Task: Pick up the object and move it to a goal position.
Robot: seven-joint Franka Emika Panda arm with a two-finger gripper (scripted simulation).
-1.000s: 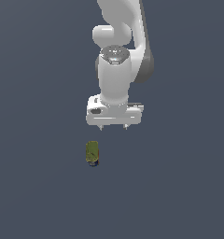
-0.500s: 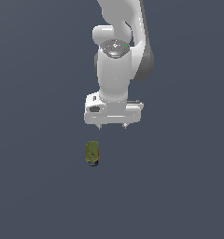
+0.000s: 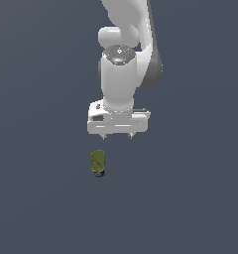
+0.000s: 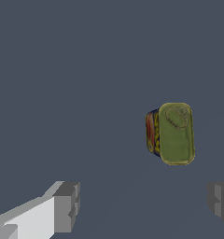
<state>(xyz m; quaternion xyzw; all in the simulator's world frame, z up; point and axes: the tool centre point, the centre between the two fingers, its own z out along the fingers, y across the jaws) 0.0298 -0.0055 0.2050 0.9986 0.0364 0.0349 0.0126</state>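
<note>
While its fingers stand apart, the hand [image 3: 118,135] hangs above the can [image 3: 97,162].

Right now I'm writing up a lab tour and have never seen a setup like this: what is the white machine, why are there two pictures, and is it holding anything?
These are computer renders of a simulated robot arm, white and jointed. The exterior view comes from a camera off the arm and shows the whole scene. The wrist view comes from a camera on the arm's wrist, looking past its end effector at the surface.

The end effector has two grey fingers, spread wide apart with nothing between them, so it holds nothing.

One thing lies on the plain dark surface: a small olive-green can with a dark, red and yellow side. It lies apart from the end effector, untouched, and looks narrower than the open gap.
</note>
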